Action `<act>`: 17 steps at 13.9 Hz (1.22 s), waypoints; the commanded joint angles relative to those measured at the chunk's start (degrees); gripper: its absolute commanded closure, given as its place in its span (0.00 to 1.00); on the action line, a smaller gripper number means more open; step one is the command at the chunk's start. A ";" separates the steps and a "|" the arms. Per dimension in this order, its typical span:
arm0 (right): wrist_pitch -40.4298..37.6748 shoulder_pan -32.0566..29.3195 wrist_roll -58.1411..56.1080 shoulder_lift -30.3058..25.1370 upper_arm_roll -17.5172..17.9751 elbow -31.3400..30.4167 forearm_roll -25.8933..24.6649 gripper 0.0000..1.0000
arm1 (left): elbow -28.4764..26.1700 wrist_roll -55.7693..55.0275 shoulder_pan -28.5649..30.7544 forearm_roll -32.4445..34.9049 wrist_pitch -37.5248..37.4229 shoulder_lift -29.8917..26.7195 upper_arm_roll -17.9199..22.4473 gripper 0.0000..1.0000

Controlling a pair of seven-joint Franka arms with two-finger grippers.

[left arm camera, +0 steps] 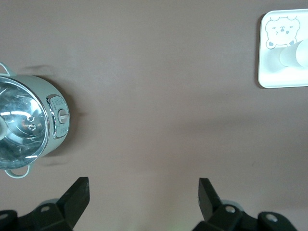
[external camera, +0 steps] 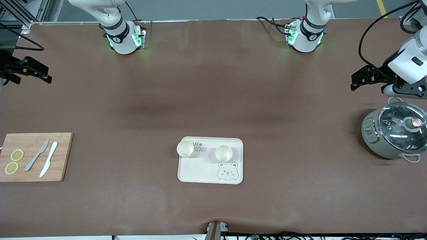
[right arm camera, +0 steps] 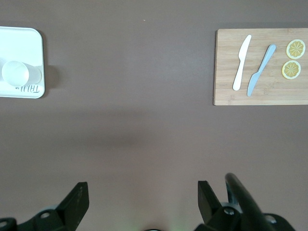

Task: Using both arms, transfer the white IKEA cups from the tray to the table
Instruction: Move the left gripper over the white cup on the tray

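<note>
Two white IKEA cups stand upright on the cream bear-print tray (external camera: 200, 171) in the middle of the table. One cup (external camera: 185, 148) is at the tray's corner toward the right arm's end. The other cup (external camera: 224, 153) is just farther from the front camera than the bear print. My left gripper (external camera: 354, 83) is open and empty, up over the table beside the pot. Its wrist view (left arm camera: 143, 187) shows one cup (left arm camera: 294, 55) on the tray (left arm camera: 274, 79). My right gripper (external camera: 46, 77) is open and empty over the right arm's end. Its wrist view (right arm camera: 143, 190) shows the other cup (right arm camera: 17, 73).
A wooden cutting board (external camera: 63, 160) with a grey knife (external camera: 36, 155), a white knife (external camera: 49, 159) and two lemon slices lies at the right arm's end. A grey-green pot (external camera: 373, 140) with a glass lid stands at the left arm's end.
</note>
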 commanded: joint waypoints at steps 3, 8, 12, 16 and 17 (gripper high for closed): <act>0.12 -1.40 -0.55 -1.13 0.89 -1.24 -0.25 0.00 | 0.89 0.95 -0.50 1.22 -0.61 0.49 -0.24 0.00; 0.20 -1.40 -0.55 -1.13 0.89 -1.24 -0.25 0.00 | 1.16 -3.69 -4.63 1.13 1.59 3.03 -1.47 0.00; 0.12 -1.40 -0.64 -1.04 0.81 -1.24 -0.16 0.00 | 10.11 -11.07 -11.12 4.30 0.62 11.55 -1.47 0.00; 0.03 -1.40 -0.64 -1.13 0.81 -1.24 -0.16 0.00 | 17.05 -15.74 -15.35 4.21 1.06 19.90 -1.12 0.00; -0.06 -1.40 -0.64 -1.13 0.81 -1.24 -0.16 0.00 | 18.02 -16.27 -16.66 4.21 1.58 21.83 -0.95 0.00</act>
